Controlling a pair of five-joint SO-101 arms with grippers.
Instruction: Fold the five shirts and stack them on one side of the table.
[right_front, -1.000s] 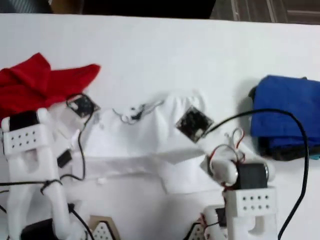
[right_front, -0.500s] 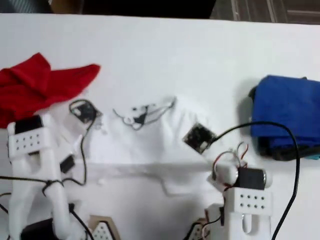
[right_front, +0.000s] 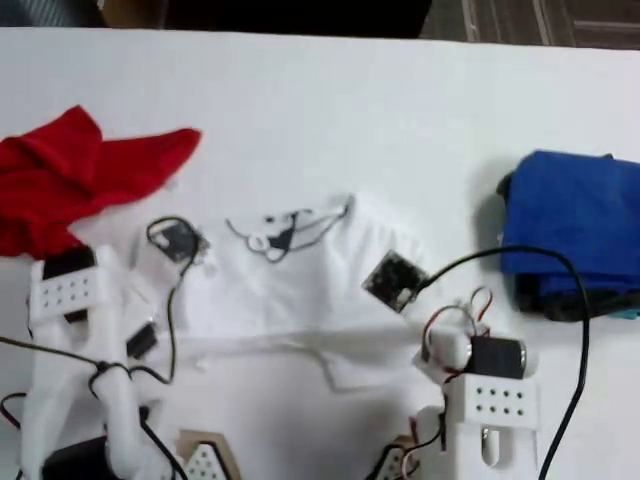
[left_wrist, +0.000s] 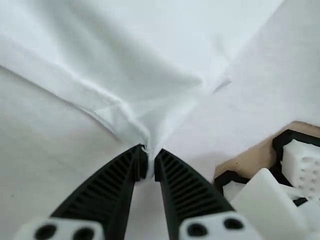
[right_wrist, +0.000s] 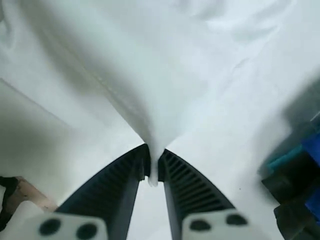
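Note:
A white shirt (right_front: 290, 285) with a small dark print near its collar lies mid-table between the two arms. My left gripper (left_wrist: 149, 164) is shut on a pinched fold of the white shirt (left_wrist: 125, 75), at its left side in the high view. My right gripper (right_wrist: 153, 167) is shut on a raised fold of the same shirt (right_wrist: 150, 75) at its right side. A crumpled red shirt (right_front: 85, 170) lies at the far left. A folded blue shirt (right_front: 580, 215) tops a stack over darker cloth at the right edge.
The left arm (right_front: 75, 340) and right arm (right_front: 490, 400) stand at the near edge. A black cable (right_front: 575, 300) loops from the right arm close to the blue stack (right_wrist: 307, 200). A cardboard piece (right_front: 205, 460) lies between the arm bases.
Both grippers have drawn back toward the near edge, pulling the white shirt's pinched folds with them. The red shirt and the blue stack have not moved.

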